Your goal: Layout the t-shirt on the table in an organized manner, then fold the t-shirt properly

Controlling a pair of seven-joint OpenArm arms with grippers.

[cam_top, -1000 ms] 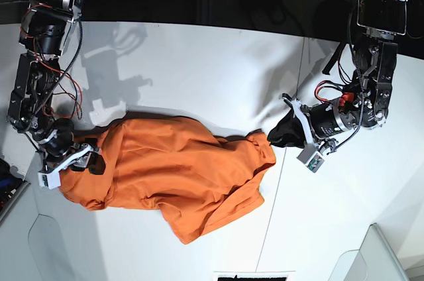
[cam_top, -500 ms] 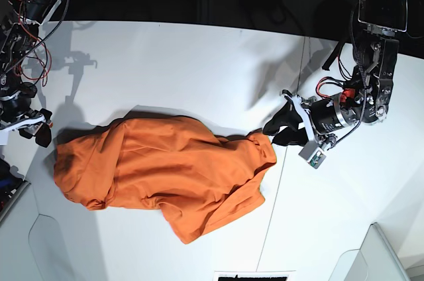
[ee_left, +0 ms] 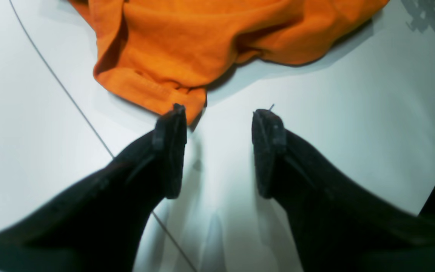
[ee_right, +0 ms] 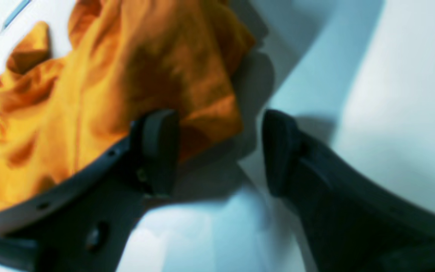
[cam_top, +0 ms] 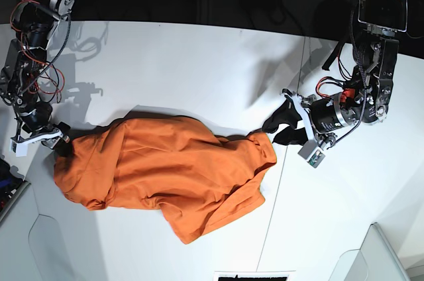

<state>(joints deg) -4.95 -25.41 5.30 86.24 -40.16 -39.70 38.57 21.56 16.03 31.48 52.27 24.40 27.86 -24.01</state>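
Observation:
The orange t-shirt (cam_top: 165, 175) lies crumpled in a wide heap in the middle of the white table (cam_top: 199, 69). My left gripper (cam_top: 271, 133) stands open at the shirt's right corner. In the left wrist view the left gripper (ee_left: 221, 117) holds nothing, and one fingertip (ee_left: 176, 117) hovers above the hem of the t-shirt (ee_left: 187, 49). My right gripper (cam_top: 61, 140) is open at the shirt's left edge. The blurred right wrist view shows the right gripper (ee_right: 219, 124) hanging over the edge of the t-shirt (ee_right: 89, 94), with cloth showing below the gap.
A thin dark seam (cam_top: 285, 181) crosses the table beside the shirt's right corner, and appears as a seam (ee_left: 70, 98) in the left wrist view. Pale panels sit at the front left corner (cam_top: 40, 248) and front right corner (cam_top: 371, 254). Darkness lies beyond the table's far edge.
My left gripper has opened at the shirt's right corner. My right gripper left the shirt's left end, swung out to the left, and has come back to that edge.

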